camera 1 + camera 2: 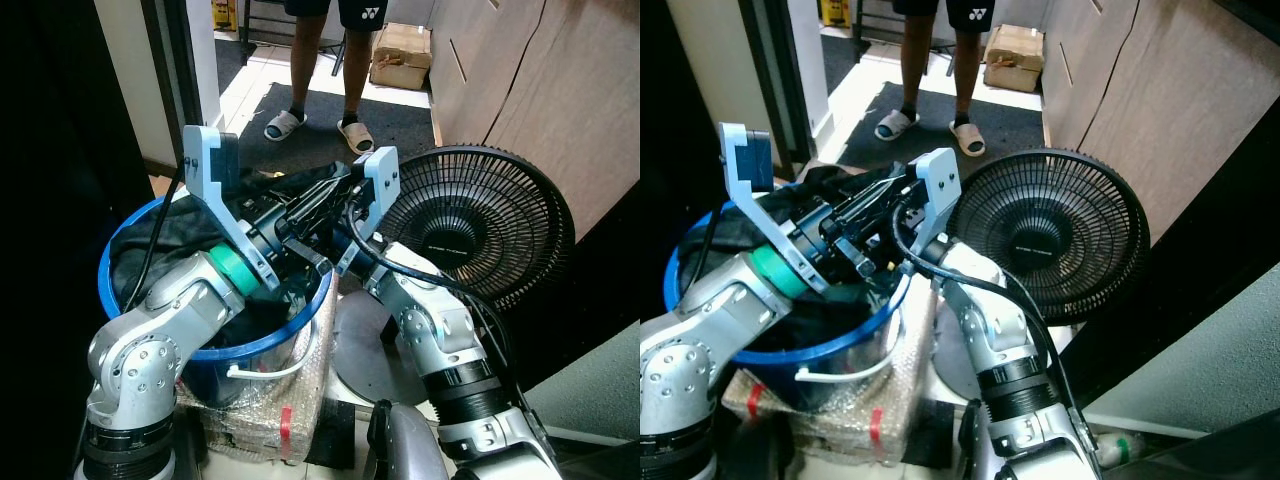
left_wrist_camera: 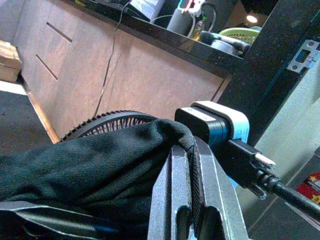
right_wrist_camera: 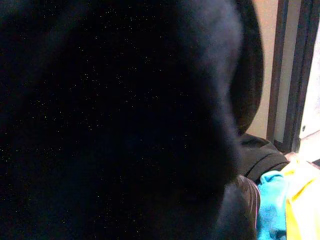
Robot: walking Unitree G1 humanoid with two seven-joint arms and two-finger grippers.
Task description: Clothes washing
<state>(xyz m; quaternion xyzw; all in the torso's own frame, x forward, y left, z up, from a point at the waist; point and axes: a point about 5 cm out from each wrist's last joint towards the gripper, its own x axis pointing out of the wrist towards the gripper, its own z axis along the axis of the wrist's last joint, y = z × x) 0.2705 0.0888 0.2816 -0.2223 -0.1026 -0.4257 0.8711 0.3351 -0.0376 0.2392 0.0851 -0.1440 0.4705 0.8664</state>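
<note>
A blue basin (image 1: 270, 340) on my left holds black clothes (image 1: 180, 225). Both arms meet above it. My left gripper (image 2: 187, 170) is shut on a black garment (image 2: 100, 160), whose fabric folds over the fingertips. My right gripper (image 1: 320, 200) reaches in from the right, level with the basin's far rim and close against the same dark cloth. Black fabric covers most of the right wrist view, hiding that gripper's fingers. A cyan cloth (image 3: 270, 200) and a yellow cloth (image 3: 300, 200) show past it.
A black floor fan (image 1: 470, 230) stands just right of the basin, close to my right arm. The basin rests on a bubble-wrapped bundle (image 1: 260, 410). A person in sandals (image 1: 320, 60) stands on the dark mat ahead, next to a cardboard box (image 1: 400, 55). Wooden cabinets line the right.
</note>
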